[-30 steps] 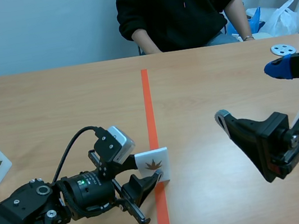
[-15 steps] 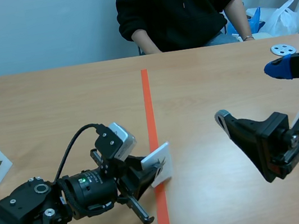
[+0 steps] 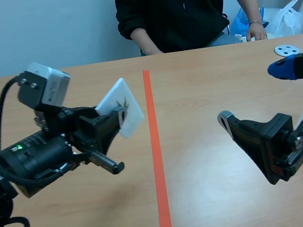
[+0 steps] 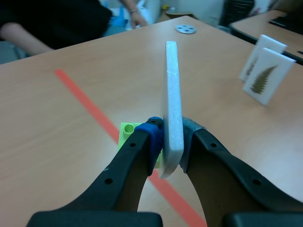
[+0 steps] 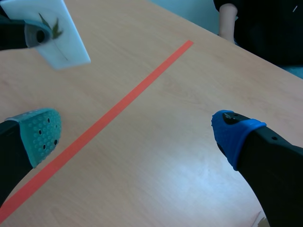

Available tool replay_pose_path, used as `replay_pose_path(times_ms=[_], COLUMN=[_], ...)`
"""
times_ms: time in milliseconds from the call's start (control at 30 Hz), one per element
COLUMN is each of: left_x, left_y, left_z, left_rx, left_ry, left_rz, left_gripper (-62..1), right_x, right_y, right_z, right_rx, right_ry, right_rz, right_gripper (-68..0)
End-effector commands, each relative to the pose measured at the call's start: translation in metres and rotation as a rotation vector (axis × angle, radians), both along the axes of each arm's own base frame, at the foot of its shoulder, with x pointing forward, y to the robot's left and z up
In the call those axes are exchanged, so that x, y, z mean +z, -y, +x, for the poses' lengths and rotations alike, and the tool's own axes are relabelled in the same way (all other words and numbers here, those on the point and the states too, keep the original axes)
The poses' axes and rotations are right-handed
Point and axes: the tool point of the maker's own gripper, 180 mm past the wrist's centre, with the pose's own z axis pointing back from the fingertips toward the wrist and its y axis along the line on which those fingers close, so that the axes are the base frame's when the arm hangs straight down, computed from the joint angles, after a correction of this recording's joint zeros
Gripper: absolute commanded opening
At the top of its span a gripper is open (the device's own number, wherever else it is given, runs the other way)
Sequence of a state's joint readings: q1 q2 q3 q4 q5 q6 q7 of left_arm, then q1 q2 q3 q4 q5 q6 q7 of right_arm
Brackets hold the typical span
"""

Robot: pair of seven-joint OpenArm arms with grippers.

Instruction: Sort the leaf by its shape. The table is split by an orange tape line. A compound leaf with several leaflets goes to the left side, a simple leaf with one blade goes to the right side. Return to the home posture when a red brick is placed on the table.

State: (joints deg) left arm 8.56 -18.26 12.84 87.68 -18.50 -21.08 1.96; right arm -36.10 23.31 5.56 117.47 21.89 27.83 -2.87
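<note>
The left gripper (image 3: 113, 118) is clamped on a white leaf card (image 3: 124, 103), which it holds clear of the table in the upper left of centre of the scene view, just left of the orange tape line (image 3: 156, 147). The right gripper (image 3: 253, 93) sits low at the right of that view, fingers spread wide and holding nothing. The card looks like a thick, stiff, light tile with smooth faces. I judge it is best pinched flat across both faces near one edge, as here, though a grip this close to the edge could let it swivel or slip. The left wrist view shows the card (image 4: 171, 85) edge-on between the pads, which proves the hold but hides the leaf. It also shows a green block (image 4: 127, 131) on the table under the gripper and two fern cards (image 4: 267, 78) standing beyond it, neither clear in the scene view. The right wrist view shows the card's printed face (image 5: 61, 35). The leaf is a small one with several points, too small to class for certain.
</note>
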Motion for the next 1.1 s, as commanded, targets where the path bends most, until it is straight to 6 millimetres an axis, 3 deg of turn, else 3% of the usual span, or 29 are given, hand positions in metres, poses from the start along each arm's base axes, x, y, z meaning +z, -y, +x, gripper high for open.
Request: replay_pose_path(times_ms=[0, 333, 667, 1067], left_x=[0.002, -0.011, -0.056, -0.091], left_y=[-0.013, -0.114, -0.158, -0.195], left_z=[0.006, 0.029, 0.034, 0.044], left_rx=[0.06, 0.432, 0.553, 0.647], left_ry=[0.006, -0.006, -0.081, -0.14], left_rz=[-0.006, 0.081, 0.111, 0.125], left_gripper=[-56.9, -56.9, -56.9, -56.8], right_x=[0.005, 0.006, 0.009, 0.009], right_y=[0.003, 0.003, 0.002, 0.002], right_z=[0.003, 0.003, 0.003, 0.003], right_rx=[-0.013, -0.012, -0.01, -0.01], right_ry=[0.021, 0.025, 0.037, 0.039], right_rz=[0.01, 0.012, 0.02, 0.022], right_gripper=[0.3, 0.3, 0.3, 0.3])
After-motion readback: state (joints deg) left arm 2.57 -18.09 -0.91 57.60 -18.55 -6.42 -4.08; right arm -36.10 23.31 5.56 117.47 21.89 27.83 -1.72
